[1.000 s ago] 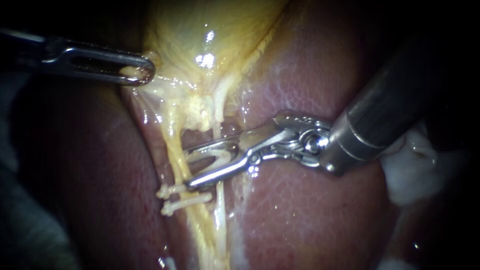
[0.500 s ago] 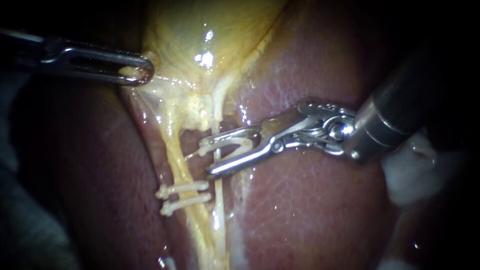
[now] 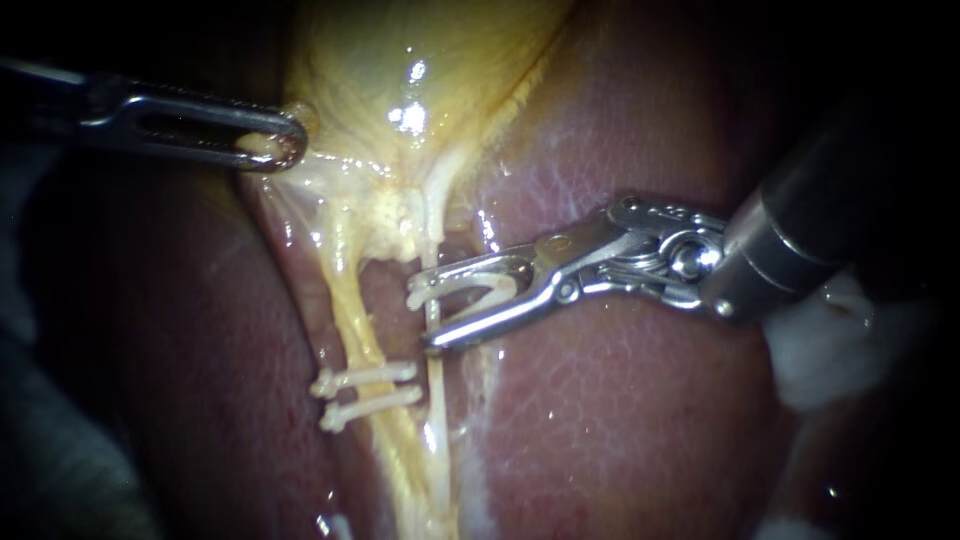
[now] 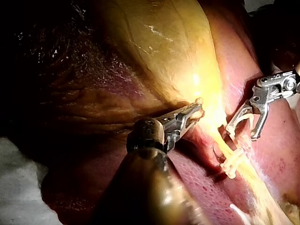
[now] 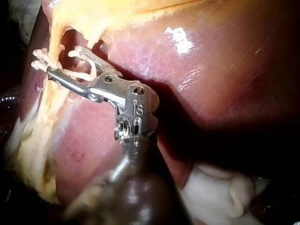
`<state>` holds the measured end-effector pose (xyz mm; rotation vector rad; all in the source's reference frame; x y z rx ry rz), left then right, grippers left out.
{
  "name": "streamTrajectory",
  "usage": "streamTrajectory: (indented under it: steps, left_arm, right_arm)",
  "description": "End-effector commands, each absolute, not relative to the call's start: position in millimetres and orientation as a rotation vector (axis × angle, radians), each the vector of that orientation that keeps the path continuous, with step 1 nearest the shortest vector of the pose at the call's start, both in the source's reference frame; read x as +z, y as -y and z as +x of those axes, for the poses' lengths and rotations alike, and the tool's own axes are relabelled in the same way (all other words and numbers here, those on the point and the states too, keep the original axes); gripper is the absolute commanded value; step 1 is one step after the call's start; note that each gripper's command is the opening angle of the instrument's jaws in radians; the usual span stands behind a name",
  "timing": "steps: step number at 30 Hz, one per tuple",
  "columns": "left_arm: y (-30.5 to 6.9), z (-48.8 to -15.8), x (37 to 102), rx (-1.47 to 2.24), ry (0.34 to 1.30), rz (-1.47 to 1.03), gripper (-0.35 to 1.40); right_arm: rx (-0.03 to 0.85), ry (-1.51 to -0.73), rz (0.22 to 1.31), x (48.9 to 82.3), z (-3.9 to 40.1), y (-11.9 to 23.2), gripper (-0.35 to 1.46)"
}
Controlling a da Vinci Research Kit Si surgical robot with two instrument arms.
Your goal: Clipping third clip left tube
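Note:
The yellow left tube (image 3: 352,320) runs down from the gallbladder (image 3: 420,60) and carries two white clips (image 3: 366,390) side by side. My right instrument (image 3: 424,313) comes in from the right. Its jaws stand wide apart and hold an open white clip (image 3: 468,290). The jaw tips lie at the thin pale right tube (image 3: 434,385), just right of the left tube and above the two clips. The right wrist view shows the same jaws (image 5: 63,61) beside the two clips (image 5: 40,58). My left instrument (image 3: 272,140) is shut on the gallbladder's edge and holds it up to the left; the left wrist view shows this grip (image 4: 192,112).
The reddish liver (image 3: 620,420) lies under and on both sides of the tubes. Smooth pale tissue sits under the right instrument's shaft. A small window (image 3: 385,272) opens between the two tubes, just below the gallbladder.
My right instrument has drawn back to the right and slightly up, with the open clip still in its jaws; it no longer spans the left tube. The left instrument has stayed still.

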<state>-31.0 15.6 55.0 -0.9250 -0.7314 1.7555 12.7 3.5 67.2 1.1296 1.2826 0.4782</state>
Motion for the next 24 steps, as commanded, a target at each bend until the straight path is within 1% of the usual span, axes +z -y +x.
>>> streamTrajectory:
  steps: [1,11,24]
  left_arm:
    - [-15.6,-31.0,55.0,1.756,0.731,-0.925,-0.35]
    - [-15.6,-31.0,55.0,1.756,0.731,-0.925,-0.35]
    - [-15.6,-31.0,55.0,1.756,0.731,-0.925,-0.35]
  right_arm:
    - [0.477,-1.283,1.13,67.1,12.9,-3.4,0.44]
    - [0.481,-1.282,1.116,68.2,15.1,-2.9,0.44]
    - [0.476,-1.28,1.102,69.8,16.7,-1.4,0.45]
